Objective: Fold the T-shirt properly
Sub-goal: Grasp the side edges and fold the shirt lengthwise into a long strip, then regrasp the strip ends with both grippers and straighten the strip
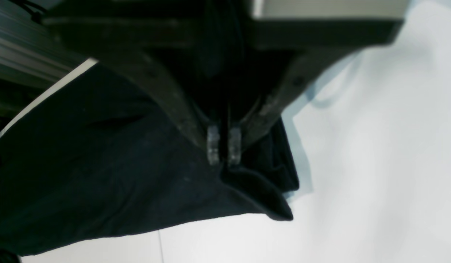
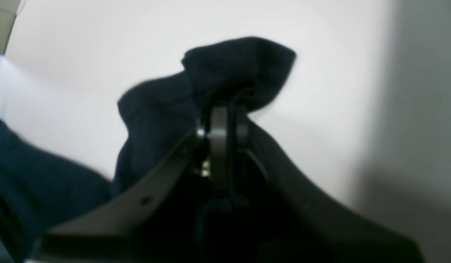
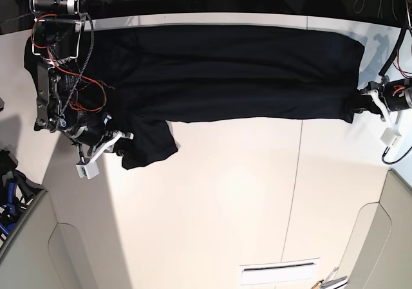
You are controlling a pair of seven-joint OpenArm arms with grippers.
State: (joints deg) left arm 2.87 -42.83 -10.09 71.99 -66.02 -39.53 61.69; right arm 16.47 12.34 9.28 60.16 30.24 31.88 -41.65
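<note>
1. The black T-shirt [image 3: 238, 76] lies stretched as a long band across the far side of the white bench [image 3: 232, 199], running almost from one side edge to the other in the base view.
2. Near that view's left end, a flap of the cloth hangs down toward the near side, below the straight lower edge of the band.
3. The left end effector [image 1: 223, 148] has its clear-padded fingertips pressed together on a corner of the shirt at the band's right end in the base view.
4. The right end effector [image 2: 222, 126] pinches a bunched fold of the shirt, which rises above its closed tips, at the opposite end.
5. A thin seam crosses the bench top beneath the shirt.
</note>
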